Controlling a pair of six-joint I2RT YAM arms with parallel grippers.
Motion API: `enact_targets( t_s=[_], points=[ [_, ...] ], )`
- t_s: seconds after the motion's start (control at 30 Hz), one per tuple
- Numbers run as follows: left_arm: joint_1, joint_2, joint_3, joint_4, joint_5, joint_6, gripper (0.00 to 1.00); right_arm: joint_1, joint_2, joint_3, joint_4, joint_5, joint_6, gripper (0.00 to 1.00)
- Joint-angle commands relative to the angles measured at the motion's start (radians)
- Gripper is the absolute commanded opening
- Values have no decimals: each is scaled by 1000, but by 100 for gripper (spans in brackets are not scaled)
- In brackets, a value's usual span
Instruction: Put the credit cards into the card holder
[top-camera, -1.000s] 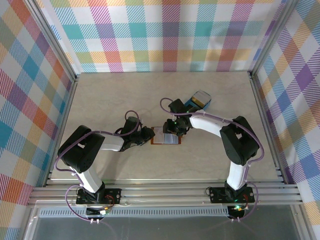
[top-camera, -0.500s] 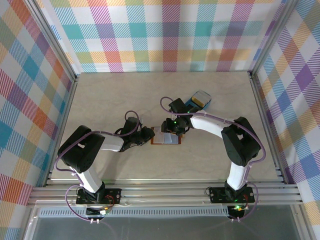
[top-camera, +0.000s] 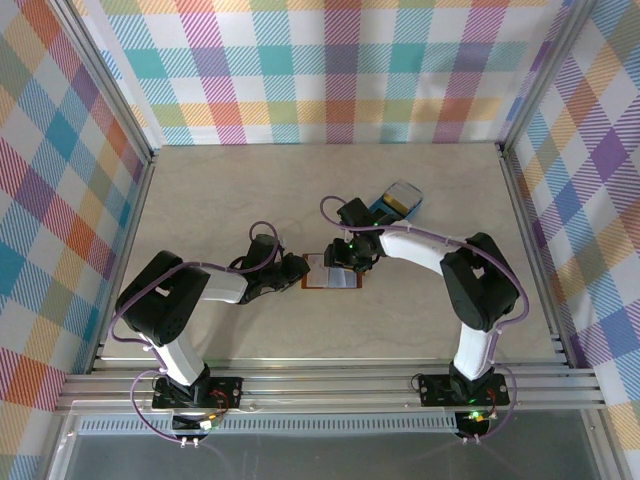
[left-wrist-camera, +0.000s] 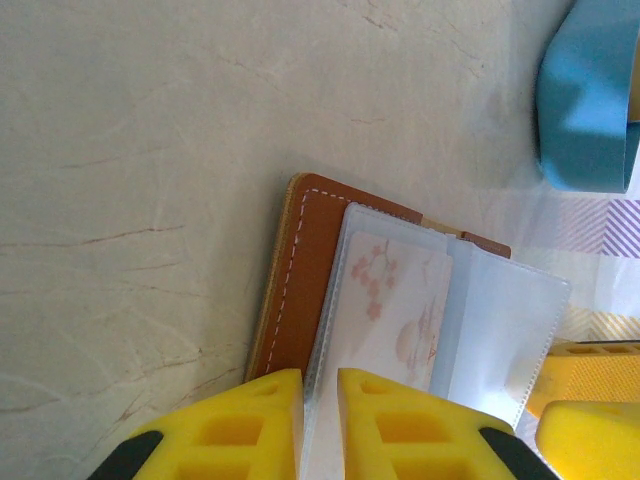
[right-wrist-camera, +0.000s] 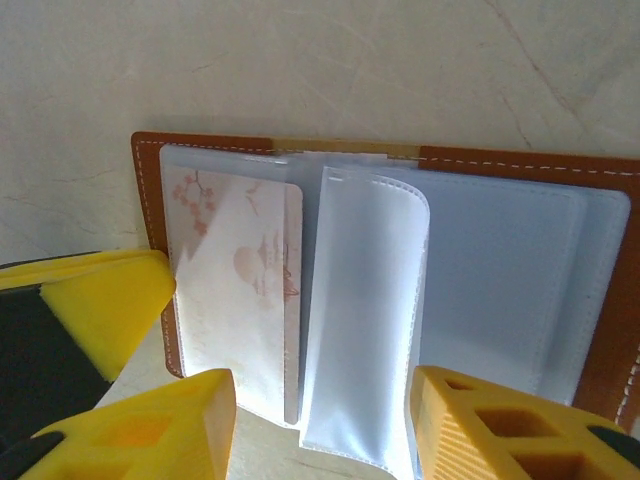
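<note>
The card holder (right-wrist-camera: 150, 190) lies open and flat on the counter (left-wrist-camera: 150, 150), its brown leather cover underneath and its clear sleeves (right-wrist-camera: 500, 280) facing up. One credit card (right-wrist-camera: 235, 290), whitish with a pink blossom print, sits inside the sleeve on one half of the holder. A loose clear leaf (right-wrist-camera: 365, 320) curls up from the spine between the two halves. From overhead, the holder rests near the middle of the counter, between the two arms. The left fingers (left-wrist-camera: 270, 420) are closed to a thin slit on the holder's edge at the card side, one finger against the leather cover and the other over the sleeve that carries the card. The right fingers (right-wrist-camera: 180, 420) stand well apart over the opposite long edge, one on each side of the curled leaf, open and not clamped on it. A blue tray (left-wrist-camera: 585, 120) sits on the counter beyond the right wrist, apart from the holder
</note>
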Motion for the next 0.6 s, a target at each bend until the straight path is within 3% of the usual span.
enact_targets(
  t_s=[0.0,0.57],
  points=[
    [4,59,-32,-162,-17,-4,18,2,34,35,-28,14,-19,50],
    [4,63,-22,-173,-17,-1,18,1,3,18,66,-110,-14,43]
  ],
)
